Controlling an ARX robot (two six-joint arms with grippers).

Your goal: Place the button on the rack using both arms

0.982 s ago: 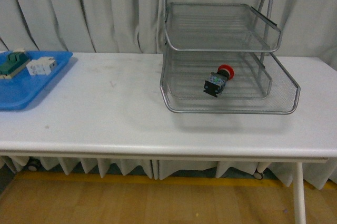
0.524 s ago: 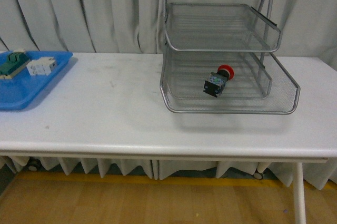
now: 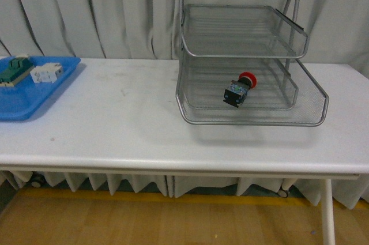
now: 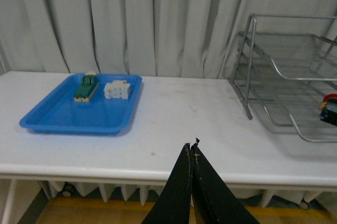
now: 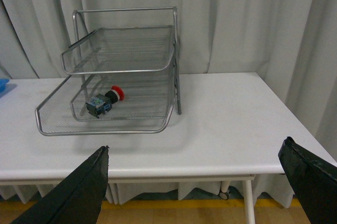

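The button, red cap on a black-and-blue body, lies on its side on the bottom tier of the silver wire rack. The right wrist view shows the button inside the rack; the left wrist view catches only its edge in the rack. Neither arm appears in the front view. My left gripper is shut and empty, held back off the table's front edge. My right gripper is wide open and empty, also back from the table, well away from the rack.
A blue plastic tray sits at the table's left end with a green block and a white blocky part on it. White table; grey curtains hang behind.
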